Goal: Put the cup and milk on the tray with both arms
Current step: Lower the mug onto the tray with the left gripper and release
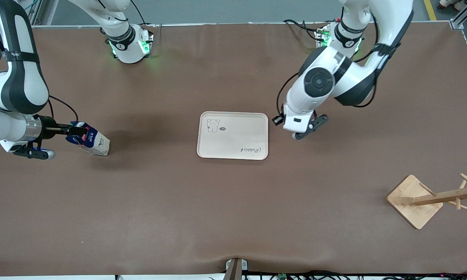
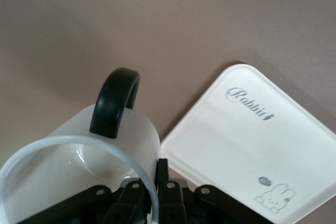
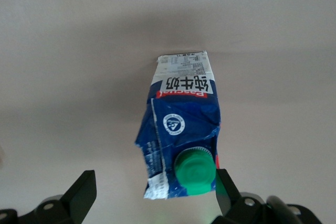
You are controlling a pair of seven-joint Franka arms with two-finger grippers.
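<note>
The cream tray [image 1: 233,156] lies flat mid-table. It also shows in the left wrist view [image 2: 247,140]. My left gripper [image 1: 297,133] hangs well above the table beside the tray's edge toward the left arm's end. It [image 2: 157,171] is shut on the rim of the white cup [image 2: 118,148], whose black handle [image 2: 115,100] points away. In the front view the cup is hidden under the arm. The blue milk carton [image 1: 88,139] stands toward the right arm's end. My right gripper [image 1: 71,130] is open, and its fingers straddle the carton's green-capped top [image 3: 181,124].
A wooden rack [image 1: 414,200] with pegs stands toward the left arm's end, nearer the front camera than the tray. The brown table mat [image 1: 233,214] spreads wide between the tray and the front edge.
</note>
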